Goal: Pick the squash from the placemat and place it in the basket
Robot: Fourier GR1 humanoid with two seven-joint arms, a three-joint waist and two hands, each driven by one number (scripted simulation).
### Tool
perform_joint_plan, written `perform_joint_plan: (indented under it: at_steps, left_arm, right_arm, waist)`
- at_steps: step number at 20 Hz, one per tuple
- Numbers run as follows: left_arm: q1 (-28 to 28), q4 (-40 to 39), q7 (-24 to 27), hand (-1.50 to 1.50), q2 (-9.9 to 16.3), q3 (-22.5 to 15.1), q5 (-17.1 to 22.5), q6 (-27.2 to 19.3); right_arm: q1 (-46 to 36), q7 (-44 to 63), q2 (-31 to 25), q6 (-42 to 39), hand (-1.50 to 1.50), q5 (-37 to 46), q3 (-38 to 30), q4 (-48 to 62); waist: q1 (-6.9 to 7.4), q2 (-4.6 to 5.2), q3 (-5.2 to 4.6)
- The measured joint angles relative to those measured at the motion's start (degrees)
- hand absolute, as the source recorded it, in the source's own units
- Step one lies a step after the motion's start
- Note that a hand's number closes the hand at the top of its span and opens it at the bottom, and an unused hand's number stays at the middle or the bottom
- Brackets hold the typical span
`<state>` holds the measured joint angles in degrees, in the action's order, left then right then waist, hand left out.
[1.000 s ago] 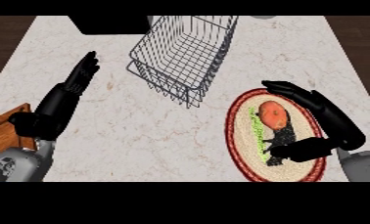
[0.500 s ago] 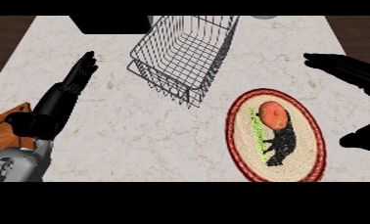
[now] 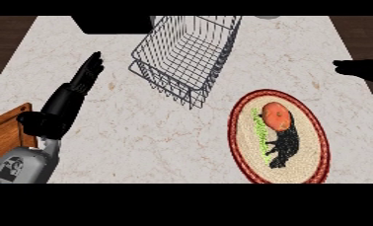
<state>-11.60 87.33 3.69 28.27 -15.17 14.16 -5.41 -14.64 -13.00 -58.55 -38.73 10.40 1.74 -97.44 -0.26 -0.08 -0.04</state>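
The left hand (image 3: 64,102) rests on the counter (image 3: 153,136), fingers straight and holding nothing. Only a tip of the right hand (image 3: 354,67) shows; I cannot tell its state. Below it, the squash (image 3: 276,115) lies on the placemat (image 3: 312,121), beside the basket (image 3: 186,55).

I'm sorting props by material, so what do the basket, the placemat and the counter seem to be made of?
The basket looks like thin dark metal wire: an open grid you can see the counter through. The placemat looks woven, perhaps straw or fabric: a pale, grainy oval with a dark red braided rim. The counter looks like polished stone, probably marble: off-white with faint brownish veins.
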Motion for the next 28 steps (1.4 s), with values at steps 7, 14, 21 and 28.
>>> perform_joint_plan:
  at_steps: [7,14,21,28]
  left_arm:
    - [-0.22,0.88,-1.87,0.0,-1.97,3.04,-2.06,2.53]
    - [1.43,1.24,-1.06,0.0,-3.75,4.21,-4.69,4.17]
    - [1.31,2.65,-3.23,0.0,-5.34,6.28,-6.0,6.06]
    - [2.25,4.4,-4.42,0.0,-7.22,7.86,-7.75,7.59]
  right_arm:
    - [-0.29,-4.44,4.36,-1.01,-1.5,6.53,-2.15,4.54]
    - [-0.08,-8.42,11.96,2.91,-1.5,12.16,-0.99,10.68]
    - [0.76,-12.37,19.74,9.34,-1.5,18.83,0.94,15.86]
    - [-2.53,-18.37,25.66,17.75,-1.5,27.02,2.36,27.26]
  waist:
    - [0.34,0.08,0.03]
    - [0.55,0.13,0.05]
    - [0.51,0.11,0.06]
    - [0.66,0.15,0.07]
